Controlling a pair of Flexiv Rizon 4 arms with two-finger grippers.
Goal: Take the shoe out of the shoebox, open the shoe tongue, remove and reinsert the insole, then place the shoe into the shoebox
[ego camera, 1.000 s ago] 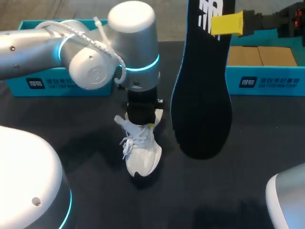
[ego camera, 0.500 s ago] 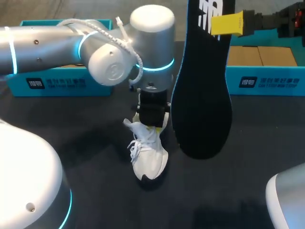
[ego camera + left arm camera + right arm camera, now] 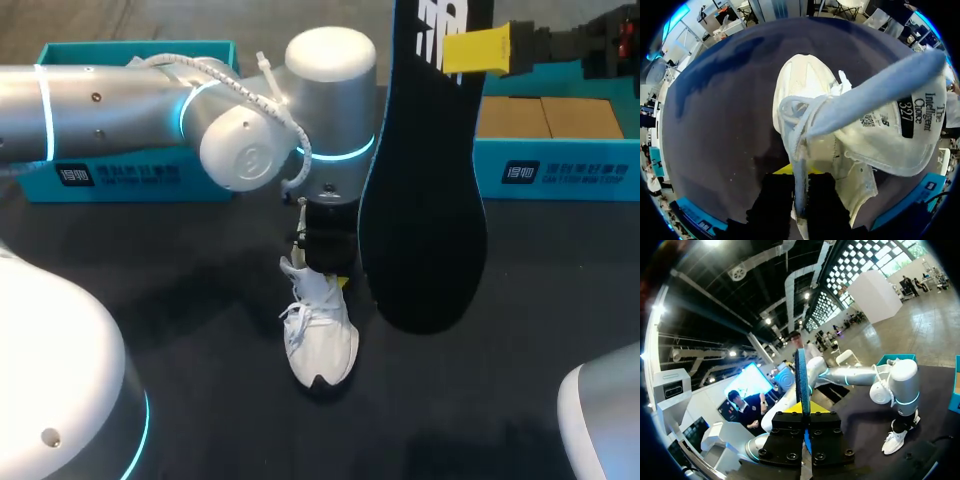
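Observation:
The white shoe stands on the dark table, toe toward me. My left gripper comes down onto its heel end. In the left wrist view the left gripper is shut on a pale strip of the shoe's collar, and the tongue stands lifted, its label showing. High at the back right, my right gripper is shut on the black insole, which hangs toe-down above the table beside the shoe. The right wrist view has the insole edge-on between the right gripper's fingers.
One teal shoebox half lies at the back left behind my left arm. The other teal half, with a brown cardboard floor, lies at the back right. My left arm's wrist stands close beside the hanging insole.
My left arm has moved to the right and dragged the shoe rightward and a little nearer, closer to the hanging insole. The right arm and the insole have kept still.

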